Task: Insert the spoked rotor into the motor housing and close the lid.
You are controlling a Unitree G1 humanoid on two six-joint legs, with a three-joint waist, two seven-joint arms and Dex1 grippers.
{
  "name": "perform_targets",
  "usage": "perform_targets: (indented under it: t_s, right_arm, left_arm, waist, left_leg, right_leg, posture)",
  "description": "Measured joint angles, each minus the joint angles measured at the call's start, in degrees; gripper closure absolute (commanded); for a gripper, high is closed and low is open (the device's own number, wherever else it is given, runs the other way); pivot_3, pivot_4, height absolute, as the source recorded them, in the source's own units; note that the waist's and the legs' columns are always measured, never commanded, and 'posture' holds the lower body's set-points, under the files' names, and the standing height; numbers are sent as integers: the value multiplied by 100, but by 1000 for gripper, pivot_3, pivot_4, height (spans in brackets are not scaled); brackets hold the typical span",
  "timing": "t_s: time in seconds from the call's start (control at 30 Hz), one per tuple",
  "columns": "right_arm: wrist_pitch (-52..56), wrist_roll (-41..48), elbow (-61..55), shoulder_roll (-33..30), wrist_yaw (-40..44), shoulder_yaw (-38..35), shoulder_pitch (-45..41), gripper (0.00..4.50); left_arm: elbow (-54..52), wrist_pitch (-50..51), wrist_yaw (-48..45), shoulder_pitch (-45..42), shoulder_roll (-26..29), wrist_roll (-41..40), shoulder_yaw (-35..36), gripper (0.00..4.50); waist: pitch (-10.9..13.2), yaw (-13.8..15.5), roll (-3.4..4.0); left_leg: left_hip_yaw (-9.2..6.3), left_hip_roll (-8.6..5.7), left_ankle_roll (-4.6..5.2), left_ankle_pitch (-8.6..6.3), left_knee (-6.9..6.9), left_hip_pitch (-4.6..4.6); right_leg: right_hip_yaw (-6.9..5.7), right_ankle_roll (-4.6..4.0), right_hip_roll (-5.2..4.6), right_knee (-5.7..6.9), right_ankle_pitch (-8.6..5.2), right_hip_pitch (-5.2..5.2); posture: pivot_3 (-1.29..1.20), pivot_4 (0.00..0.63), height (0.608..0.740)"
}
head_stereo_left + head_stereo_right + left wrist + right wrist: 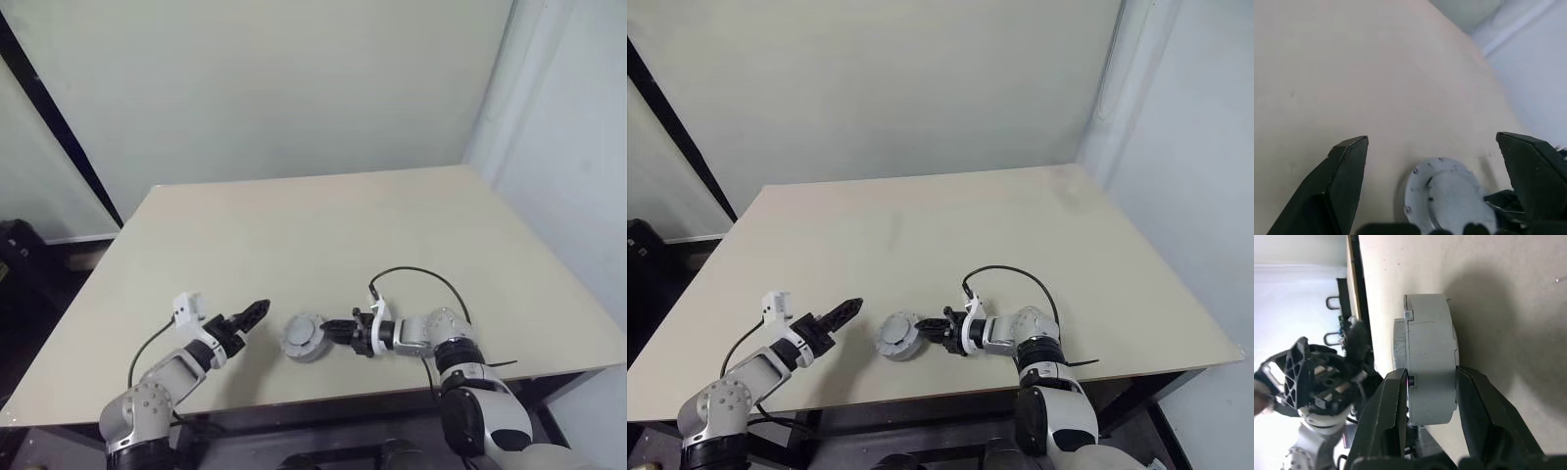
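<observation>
The motor housing (pixel 303 338) is a pale grey round case near the table's front edge, seen side-on in the right wrist view (pixel 1431 333). The lid (pixel 1454 198), a flat grey disc, sits on top of it. My right gripper (pixel 335 332) reaches in from the right and is shut on the housing's sides, its fingers (pixel 1391 401) pressed against the rim. My left gripper (pixel 251 319) hovers a short way to the left of the housing, open wide with nothing between its fingers (pixel 1349 161). The spoked rotor is hidden.
The beige table (pixel 323 225) stretches away behind the housing. Its front edge (pixel 294 401) runs just below both grippers. A black cable (pixel 421 272) loops over the table behind my right wrist. A pale wall rises behind the table's far edge.
</observation>
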Motion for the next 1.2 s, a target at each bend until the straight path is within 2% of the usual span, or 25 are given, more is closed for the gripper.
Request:
perform_targets:
  t_s: [0.37,0.57,0.87,1.07,1.2]
  right_arm:
    - [476,500,-643,267,57,-93,230,3288]
    - [600,726,-935,380,60,-128,235,3289]
    - [751,843,-1173,458,31,-120,286,3291]
    - [766,845,-1245,463,15,-115,323,3291]
    - [778,868,-1259,466,-21,-125,342,3294]
  left_arm:
    - [-20,715,477,351,-385,-1465,348,0]
    - [109,769,592,431,-465,-1717,346,0]
    - [446,814,764,193,-886,-2185,266,0]
    - [584,865,789,165,-928,-2395,170,0]
    - [597,896,814,240,-948,-2551,156,1300]
  waist:
    - [13,15,-17]
    - [14,20,-18]
    - [14,26,-20]
    - [14,24,-21]
    - [14,21,-21]
  left_leg:
    - [-2,0,-2,-11,-2,-10]
    - [-3,0,-3,-13,-2,-12]
    - [-2,-1,-2,-14,-2,-14]
    - [0,-1,1,-18,-2,-14]
    - [1,-1,1,-20,-2,-14]
  right_leg:
    - [0,-1,0,-8,1,-7]
    - [-1,-1,1,-12,0,-6]
    - [0,-2,1,-17,0,-6]
    - [1,-1,1,-17,1,-6]
    - [2,-1,1,-18,1,-7]
  posture:
    - [0,0,740]
    - [0,0,740]
    - [0,0,740]
    - [0,0,740]
    - [0,0,740]
